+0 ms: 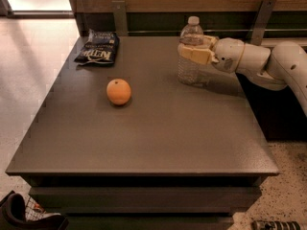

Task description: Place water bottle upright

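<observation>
- The end effector (190, 48) sits up and to the right of the orange (118, 91), at the far right part of the desk (144, 143). Its two pale fingers are opening around the water bottle (191, 72) at shoulder height, one finger across the near side and the other showing behind.
- The water bottle is in that same spot, up-right of the orange and well apart from it. Its base appears to rest on the desk.
- Its long axis runs vertically, cap on top. The end effector meets it side-on, with the single arm (261, 61) reaching in level from the side away from the orange.
- I judge the bottle to be upright already, so the next move turns on opening the fingers further and drawing straight back along the arm's line, away from the orange, without dragging the bottle over.
- The bottle is clear plastic with a white cap, a ribbed and dimpled lower body and a darker band near the neck, partly covered by the fingers. It looks light and easy to tip.
- A dark snack bag (97, 51) lies up-left of the orange, out of the way.
</observation>
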Motion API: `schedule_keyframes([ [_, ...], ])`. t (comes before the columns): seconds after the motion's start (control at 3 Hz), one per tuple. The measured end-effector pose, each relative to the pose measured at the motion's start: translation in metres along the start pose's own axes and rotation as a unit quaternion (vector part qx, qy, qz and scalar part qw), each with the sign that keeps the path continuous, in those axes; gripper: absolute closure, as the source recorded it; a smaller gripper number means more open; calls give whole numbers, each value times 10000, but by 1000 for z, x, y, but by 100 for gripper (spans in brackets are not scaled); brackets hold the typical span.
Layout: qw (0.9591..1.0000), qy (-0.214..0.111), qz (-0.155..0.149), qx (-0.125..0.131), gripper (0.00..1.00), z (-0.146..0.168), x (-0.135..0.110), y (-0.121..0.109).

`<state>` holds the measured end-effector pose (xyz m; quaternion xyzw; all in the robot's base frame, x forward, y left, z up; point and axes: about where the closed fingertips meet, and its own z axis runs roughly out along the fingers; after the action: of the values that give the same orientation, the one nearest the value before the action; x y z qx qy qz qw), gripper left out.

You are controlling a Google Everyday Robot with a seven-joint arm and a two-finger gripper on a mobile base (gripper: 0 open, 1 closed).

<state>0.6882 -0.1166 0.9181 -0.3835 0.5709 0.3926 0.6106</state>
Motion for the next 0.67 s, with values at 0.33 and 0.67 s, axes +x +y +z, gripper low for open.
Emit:
schedule_keyframes([
  [0.33, 10000, -2, 1, -20, 37, 2, 0, 1],
  [0.67, 10000, -4, 1, -32, 7, 4, 0, 2],
])
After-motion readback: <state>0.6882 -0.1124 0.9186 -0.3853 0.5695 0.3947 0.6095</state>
